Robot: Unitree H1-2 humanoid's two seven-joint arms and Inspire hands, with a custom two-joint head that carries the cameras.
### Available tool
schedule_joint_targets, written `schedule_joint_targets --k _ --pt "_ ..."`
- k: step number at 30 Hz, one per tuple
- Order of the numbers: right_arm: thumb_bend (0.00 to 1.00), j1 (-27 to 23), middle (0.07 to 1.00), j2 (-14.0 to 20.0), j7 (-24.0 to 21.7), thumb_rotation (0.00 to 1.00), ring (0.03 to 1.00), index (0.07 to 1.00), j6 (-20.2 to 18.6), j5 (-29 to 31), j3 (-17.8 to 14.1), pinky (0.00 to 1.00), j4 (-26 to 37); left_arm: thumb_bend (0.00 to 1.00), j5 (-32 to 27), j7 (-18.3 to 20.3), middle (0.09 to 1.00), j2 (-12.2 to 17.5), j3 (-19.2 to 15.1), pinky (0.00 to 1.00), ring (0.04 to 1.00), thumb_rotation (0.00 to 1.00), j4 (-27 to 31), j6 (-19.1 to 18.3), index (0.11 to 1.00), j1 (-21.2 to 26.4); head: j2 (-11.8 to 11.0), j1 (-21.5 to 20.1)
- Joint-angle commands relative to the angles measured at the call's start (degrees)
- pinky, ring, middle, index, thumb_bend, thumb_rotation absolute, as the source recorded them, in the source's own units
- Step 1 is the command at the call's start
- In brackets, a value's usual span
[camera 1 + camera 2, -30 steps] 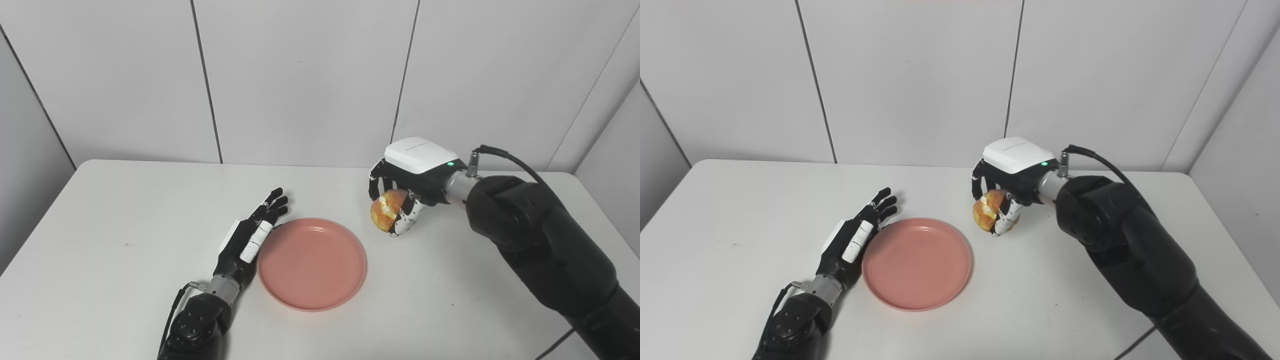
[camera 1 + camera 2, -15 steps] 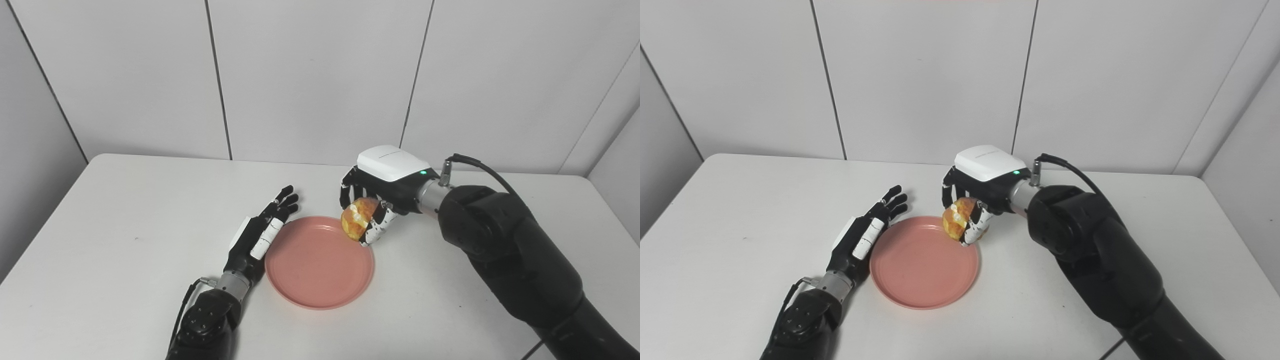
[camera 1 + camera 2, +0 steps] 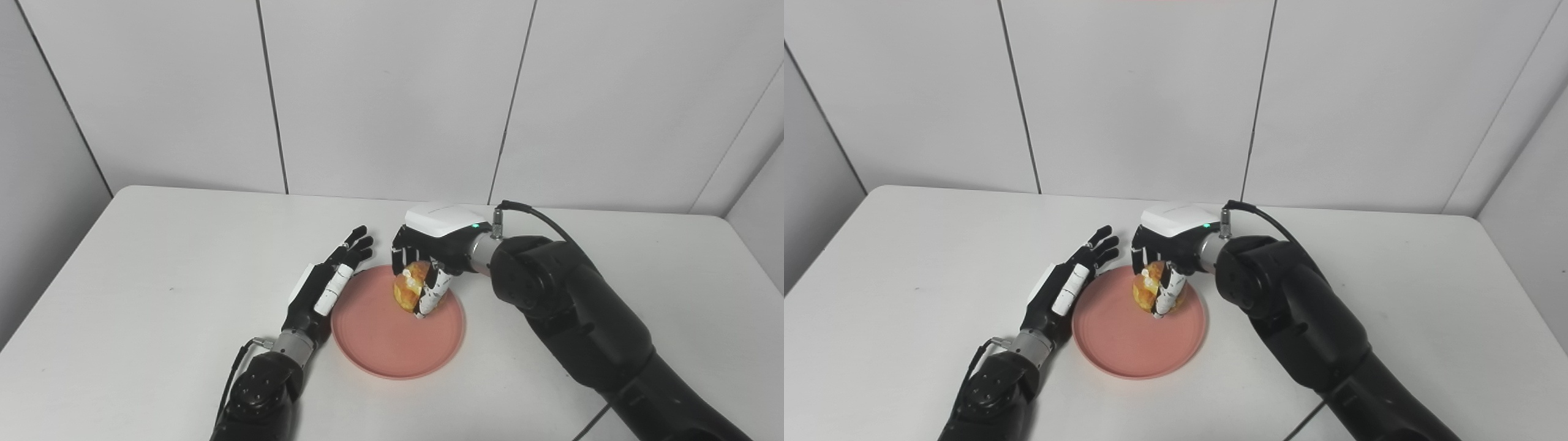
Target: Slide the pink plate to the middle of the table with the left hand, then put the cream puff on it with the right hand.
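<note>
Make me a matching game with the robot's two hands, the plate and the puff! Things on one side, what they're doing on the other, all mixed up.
Things:
1. left hand
2. right hand
3. pink plate
4. cream puff

States:
A. lying flat on the white table
B. held in fingers, over the plate
C. open, fingers stretched out beside the plate's left rim
D. shut on something golden

Pairs: 1-C, 2-D, 3-A, 4-B
</note>
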State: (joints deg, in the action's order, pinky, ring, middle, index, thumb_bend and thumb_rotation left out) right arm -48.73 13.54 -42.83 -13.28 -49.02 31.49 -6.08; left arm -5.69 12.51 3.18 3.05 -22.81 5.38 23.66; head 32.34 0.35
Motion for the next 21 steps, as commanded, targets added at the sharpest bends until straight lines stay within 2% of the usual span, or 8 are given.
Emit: schedule_joint_targets --k 1,3,10,14,21 --pt "0.53 -3.5 0.508 -0.4 1.5 0.00 0.493 0.476 2.5 0.6 0.1 0.41 -1.3 1.00 0.5 0.5 0.930 -2.0 1.6 0.79 0.931 0.87 -2.6 -1.4 0.909 -2.2 0.0 0.0" --pt "0.52 -4.2 0.532 -1.0 1.2 0.00 0.547 0.468 3.2 1.2 0.8 0.47 -4.1 1.00 0.5 0.5 0.933 -2.0 1.6 0.79 0.940 0.87 -2.7 -1.5 0.908 -2.2 0.0 -0.4" --pt "0.52 -5.4 0.543 -2.4 2.9 0.00 0.586 0.460 5.4 1.3 2.7 0.51 -9.2 1.00 0.5 0.7 0.926 -2.0 1.6 0.79 0.939 0.88 -2.9 -1.1 0.893 -1.9 0.2 -0.6" --pt "0.53 -5.5 0.497 -3.1 3.2 0.00 0.525 0.489 5.5 0.9 3.6 0.45 -10.0 1.00 0.8 1.0 0.920 -1.7 1.9 0.78 0.936 0.90 -3.4 -0.5 0.888 -1.7 0.3 -0.9" --pt "0.53 -5.4 0.508 -2.9 2.5 0.00 0.534 0.478 5.7 1.1 4.2 0.47 -9.0 1.00 0.9 1.1 0.924 -1.6 2.1 0.78 0.932 0.90 -3.3 -0.6 0.902 -1.6 0.4 -0.9"
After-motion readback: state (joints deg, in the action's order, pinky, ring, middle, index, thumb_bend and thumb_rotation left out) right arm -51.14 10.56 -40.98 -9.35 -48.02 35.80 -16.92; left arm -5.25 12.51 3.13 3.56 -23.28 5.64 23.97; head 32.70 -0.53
